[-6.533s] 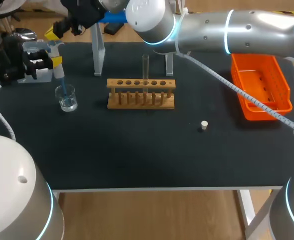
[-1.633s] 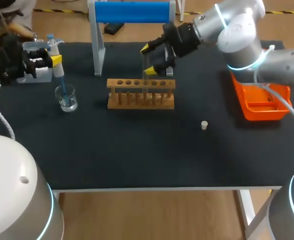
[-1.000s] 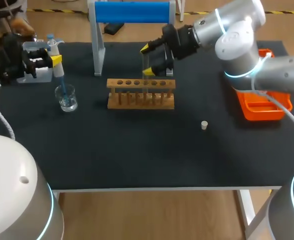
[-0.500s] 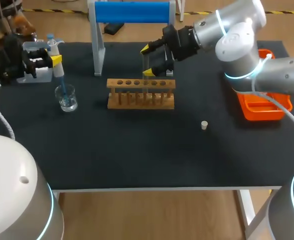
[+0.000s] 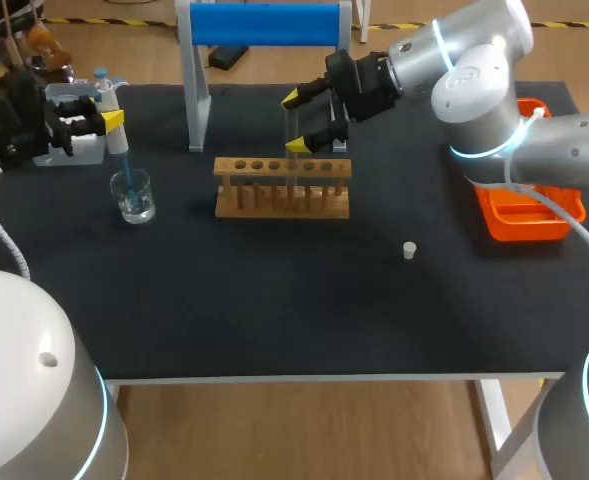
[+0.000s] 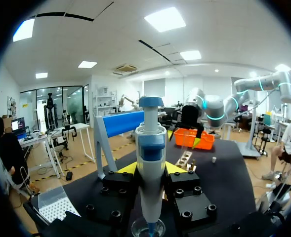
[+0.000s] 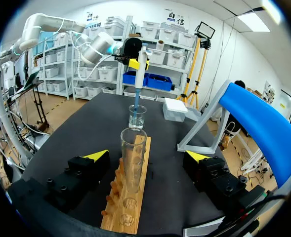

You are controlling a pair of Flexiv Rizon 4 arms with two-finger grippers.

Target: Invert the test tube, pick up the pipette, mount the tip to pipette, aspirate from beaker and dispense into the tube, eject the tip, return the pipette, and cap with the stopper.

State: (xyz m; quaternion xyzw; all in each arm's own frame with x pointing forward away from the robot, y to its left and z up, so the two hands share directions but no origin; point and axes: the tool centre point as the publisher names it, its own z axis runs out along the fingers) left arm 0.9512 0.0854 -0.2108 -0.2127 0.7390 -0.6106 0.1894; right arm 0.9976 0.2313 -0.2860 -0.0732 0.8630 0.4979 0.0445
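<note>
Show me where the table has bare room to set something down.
Barest: the wide strip from the rack and stopper to the table's near edge. Smaller gap between beaker and rack. Crowded: the back, where the right gripper straddles the test tube and the pipette dips into the beaker.

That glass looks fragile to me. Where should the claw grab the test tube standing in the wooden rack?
The test tube stands upright, its lower part sunk in the wooden rack, so grip the bare upper half, coming in level from two opposite sides.
</note>
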